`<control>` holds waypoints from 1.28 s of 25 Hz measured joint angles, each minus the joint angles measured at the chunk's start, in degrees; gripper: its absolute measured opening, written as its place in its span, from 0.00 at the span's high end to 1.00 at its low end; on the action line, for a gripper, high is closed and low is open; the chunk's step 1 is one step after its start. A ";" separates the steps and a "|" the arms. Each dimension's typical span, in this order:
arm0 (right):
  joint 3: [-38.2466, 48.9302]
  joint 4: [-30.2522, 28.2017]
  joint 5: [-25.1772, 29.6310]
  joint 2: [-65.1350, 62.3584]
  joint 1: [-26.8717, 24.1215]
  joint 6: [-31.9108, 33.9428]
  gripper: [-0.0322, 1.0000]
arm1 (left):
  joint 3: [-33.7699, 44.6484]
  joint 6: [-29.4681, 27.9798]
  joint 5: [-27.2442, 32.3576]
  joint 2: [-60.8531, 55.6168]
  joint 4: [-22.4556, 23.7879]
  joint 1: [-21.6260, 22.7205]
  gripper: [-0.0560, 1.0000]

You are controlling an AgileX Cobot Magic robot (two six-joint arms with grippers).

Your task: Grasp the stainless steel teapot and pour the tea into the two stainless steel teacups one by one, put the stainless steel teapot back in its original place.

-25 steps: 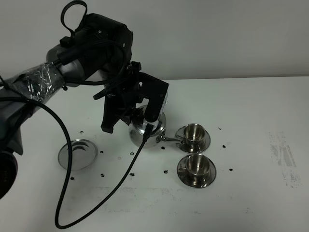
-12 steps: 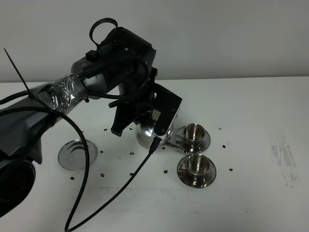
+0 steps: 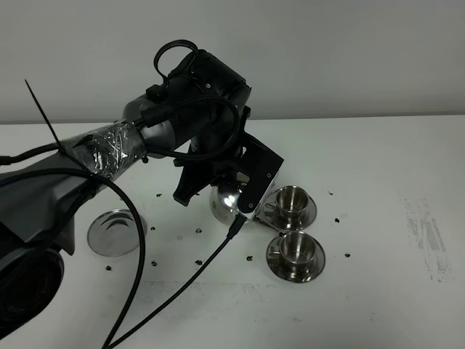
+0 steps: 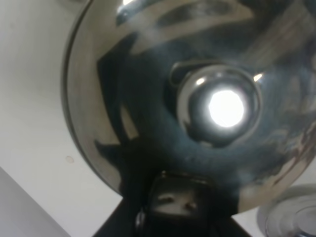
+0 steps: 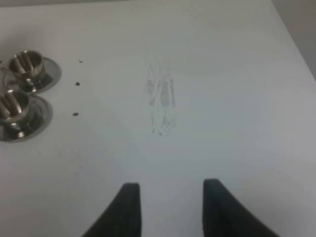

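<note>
My left gripper (image 3: 222,179) is shut on the stainless steel teapot (image 3: 225,201) and holds it above the table, tilted to the right toward the near teacup. The spout shows past the gripper's black finger. The near teacup (image 3: 295,248) stands just in front of the far one, each on its own saucer. The left wrist view is filled by the teapot's lid (image 4: 128,89) and shiny knob (image 4: 221,106). My right gripper (image 5: 172,210) is open and empty over bare table, with both teacups (image 5: 27,64) (image 5: 12,105) far off to one side.
A lone round steel saucer (image 3: 115,231) lies on the white table (image 3: 378,167) to the left of the teapot. A black cable (image 3: 182,283) hangs from the left arm down to the table front. Small dark specks dot the table around the cups.
My left arm has carried the teapot to the right, closer to the far teacup, and tilted it further over. The cups and the lone saucer have not moved.
</note>
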 joint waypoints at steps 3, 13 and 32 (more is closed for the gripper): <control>0.00 0.00 0.00 0.00 0.00 0.00 0.69 | 0.00 0.27 -0.24 0.00 1.50 -0.45 0.75; 0.00 0.00 0.00 0.00 0.00 -0.05 0.69 | 0.00 0.29 -1.79 0.02 3.59 -1.91 0.75; 0.00 0.00 0.00 0.00 0.00 -0.05 0.69 | 0.00 -2.77 -5.01 1.68 6.92 -2.20 0.75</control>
